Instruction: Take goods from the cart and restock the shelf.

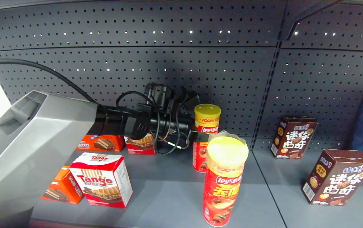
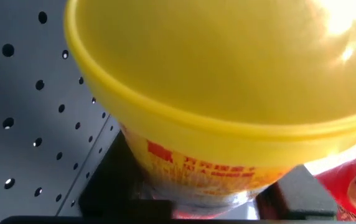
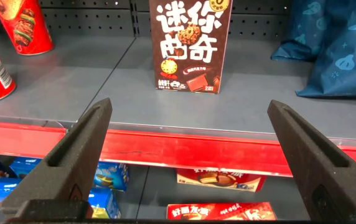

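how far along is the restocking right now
Done: a red chip can with a yellow lid already stands near the front of the grey metal shelf. In hand: the left pincer is opening around a second such can, upright farther back. Left: letting go; the right pincer is open, empty.

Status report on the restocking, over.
Left gripper opening around rear chips can, upright on shelf. Right gripper open, empty. Front chips can stands close in front.

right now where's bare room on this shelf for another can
Bare shelf between the Tango box and front chip can, and between that can and the front brown box. Crowded behind, where the left gripper is opening around the rear chip can.
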